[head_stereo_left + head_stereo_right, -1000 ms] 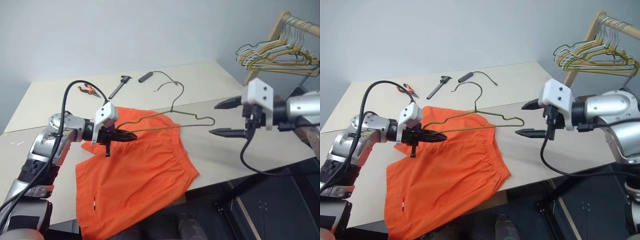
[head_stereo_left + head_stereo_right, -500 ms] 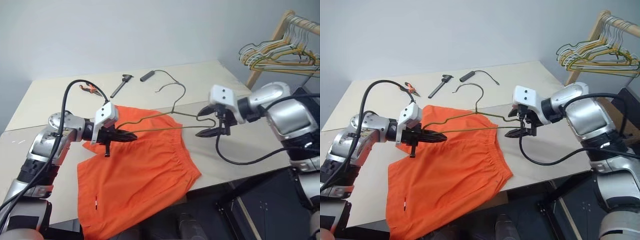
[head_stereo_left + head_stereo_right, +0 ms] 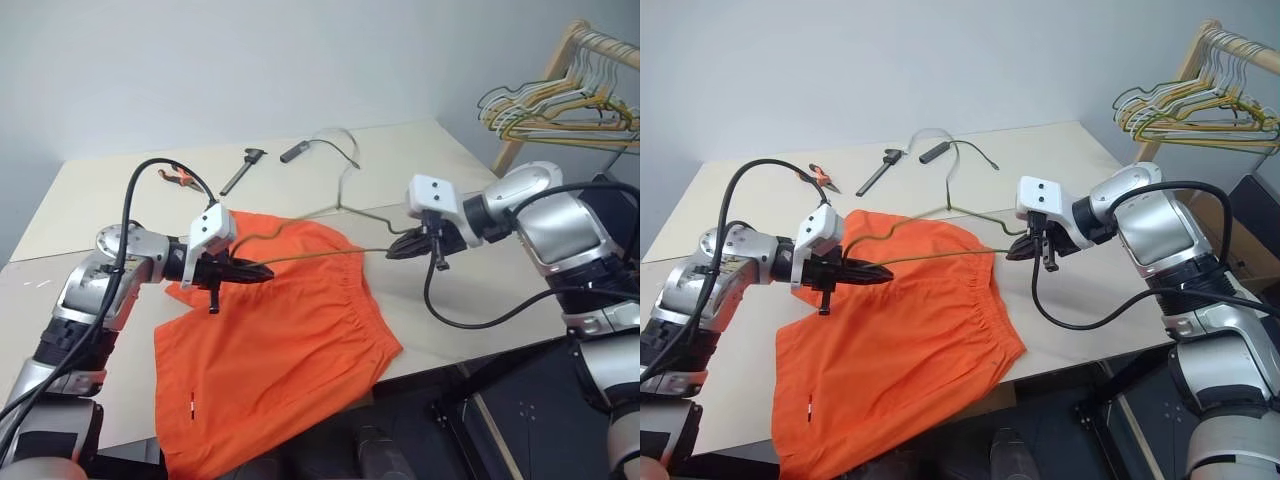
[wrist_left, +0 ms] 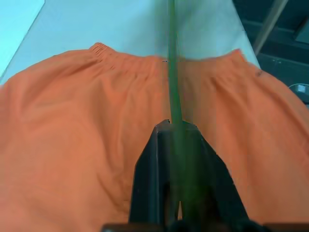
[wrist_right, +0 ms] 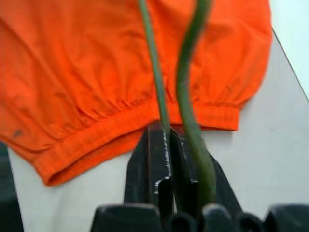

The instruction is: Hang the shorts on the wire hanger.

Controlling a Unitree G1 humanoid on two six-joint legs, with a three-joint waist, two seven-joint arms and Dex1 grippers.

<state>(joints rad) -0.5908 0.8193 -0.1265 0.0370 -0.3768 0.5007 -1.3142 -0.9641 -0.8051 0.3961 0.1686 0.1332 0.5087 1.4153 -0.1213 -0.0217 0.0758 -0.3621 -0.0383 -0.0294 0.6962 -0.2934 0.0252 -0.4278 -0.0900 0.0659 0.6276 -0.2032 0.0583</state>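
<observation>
Orange cloth covered the near middle of the pale counter [image 3: 470, 290]: the shorts [image 3: 270, 350] lay flat and spread out, their lower part drooping over the counter's front edge and the gathered waistband facing the right side. Above them the wire hanger [image 3: 330, 215] was held off the surface by both arms, its hook curving up toward the far edge. The left claw [image 3: 262, 271] was clenched on one end of the hanger's long bottom wire, over the part of the shorts nearer the left edge. The right claw [image 3: 392, 252] was clamped on the opposite corner of the hanger, just past the waistband; its wrist view showed two strands of wire [image 5: 186, 96] running between the closed fingers [image 5: 149, 159]. Near the far edge lay a black tool [image 3: 238, 172], orange-handled pliers [image 3: 175, 178] and a black cable with a cylindrical end [image 3: 293, 152]. Beyond the counter's right corner, a bunch of hangers [image 3: 555, 108] hung from a wooden rack [image 3: 545, 80].
</observation>
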